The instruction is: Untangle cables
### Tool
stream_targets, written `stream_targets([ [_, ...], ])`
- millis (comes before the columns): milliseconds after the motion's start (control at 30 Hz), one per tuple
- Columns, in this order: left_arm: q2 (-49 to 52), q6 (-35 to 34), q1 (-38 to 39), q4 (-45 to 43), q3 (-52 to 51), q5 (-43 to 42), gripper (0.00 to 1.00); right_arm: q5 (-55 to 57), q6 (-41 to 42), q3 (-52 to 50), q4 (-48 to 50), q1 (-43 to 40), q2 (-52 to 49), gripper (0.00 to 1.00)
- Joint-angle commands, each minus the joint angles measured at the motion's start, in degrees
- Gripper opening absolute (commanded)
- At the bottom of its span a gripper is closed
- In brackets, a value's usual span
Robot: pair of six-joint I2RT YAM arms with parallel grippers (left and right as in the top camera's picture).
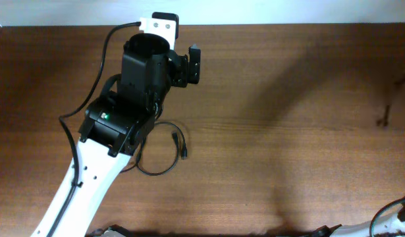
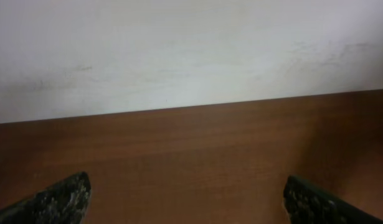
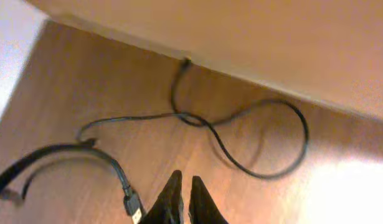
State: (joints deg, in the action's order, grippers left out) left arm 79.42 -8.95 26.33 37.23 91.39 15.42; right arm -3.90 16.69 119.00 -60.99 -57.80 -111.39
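Note:
A thin black cable lies in a loose loop on the wooden table, partly under my left arm, with a small plug end showing. My left gripper is near the table's far edge, away from the cable. In the left wrist view it is open wide and empty over bare wood. In the right wrist view, thin black cable lies in crossing loops with a small plug at the far end. My right gripper is shut on a black cable and short of these loops.
A thicker black wire with a USB-like plug curves at the left of the right wrist view. A pale wall rises behind the table's far edge. Only a bit of my right arm shows at the overhead view's bottom right corner.

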Motion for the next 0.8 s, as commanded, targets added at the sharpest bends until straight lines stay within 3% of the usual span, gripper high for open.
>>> stream_targets([
  [0,0.3,0.7,0.2,1.3,0.7,-0.2,0.99,4.4,17.2,-0.1,-9.1,0.0,-2.4,0.04],
  [67,0.3,0.7,0.2,2.7,0.7,-0.2,0.99,-11.4,17.3,-0.1,-9.9,0.1,-4.9,0.04],
  [167,0.3,0.7,0.2,4.1,0.7,-0.2,0.99,-34.9,4.5,-0.1,0.1,0.1,-6.5,0.04],
  [267,0.3,0.7,0.2,4.5,0.7,-0.2,0.99,-38.5,-4.5,-0.1,8.2,0.1,-6.5,0.04],
  [300,0.3,0.7,0.2,4.5,0.7,-0.2,0.99,-38.6,-4.5,-0.1,10.9,0.0,-6.5,0.49],
  [333,0.3,0.7,0.2,4.5,0.7,-0.2,0.99,-38.6,-4.5,-0.1,13.7,0.0,-6.5,0.99],
  [400,0.3,-0.8,0.2,4.5,0.7,-0.2,0.99,-39.9,-4.5,-0.1,14.8,0.0,-6.5,0.99],
  [467,0.3,-1.3,0.2,4.5,0.7,-0.2,0.99,-53.0,-14.7,-0.1,14.1,0.0,-6.5,0.99],
  [567,0.3,-1.9,0.2,4.9,0.7,-0.2,0.99,-48.4,-15.1,-0.1,10.4,0.0,-6.5,0.99],
  [633,0.3,-1.9,0.2,5.0,0.7,-0.2,0.99,-39.0,-5.5,-0.1,9.6,0.0,-6.5,0.99],
  [667,0.3,-1.9,0.2,5.0,0.7,-0.2,0.99,-39.6,-4.7,-0.1,8.8,0.1,-6.5,0.99],
  [767,0.3,-2.1,0.2,5.0,0.7,-0.2,0.99,-36.9,-17.4,-0.1,0.0,3.4,-7.0,0.99],
])
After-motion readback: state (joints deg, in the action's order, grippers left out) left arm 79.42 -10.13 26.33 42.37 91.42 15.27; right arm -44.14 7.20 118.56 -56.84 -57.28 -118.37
